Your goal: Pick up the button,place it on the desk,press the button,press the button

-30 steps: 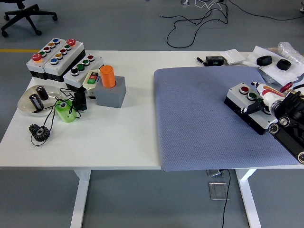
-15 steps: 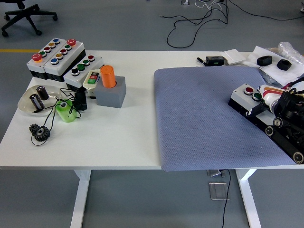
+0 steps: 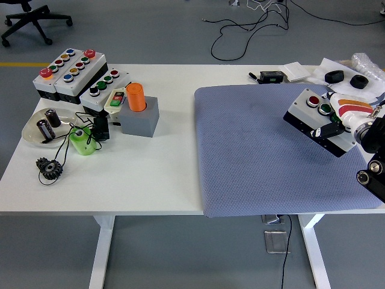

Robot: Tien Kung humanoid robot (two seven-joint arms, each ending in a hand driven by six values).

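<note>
A small grey button box [image 3: 316, 122] with a red and a green button on top and a black base is held tilted above the right part of the blue-grey mat [image 3: 264, 150]. My right hand [image 3: 343, 123] comes in from the right edge and is shut on the box's right end, white fingers wrapped over it. The left arm is out of view.
At the table's left stand several larger button boxes [image 3: 72, 72], an orange cylinder on a grey block [image 3: 140, 111], a clear dish [image 3: 42, 126], a green piece [image 3: 81, 141] and a black gear [image 3: 49, 167]. White papers and black parts [image 3: 346, 78] lie at the back right.
The right hand has lifted the button box off the mat and tipped it; the forearm has drawn back toward the right edge.
</note>
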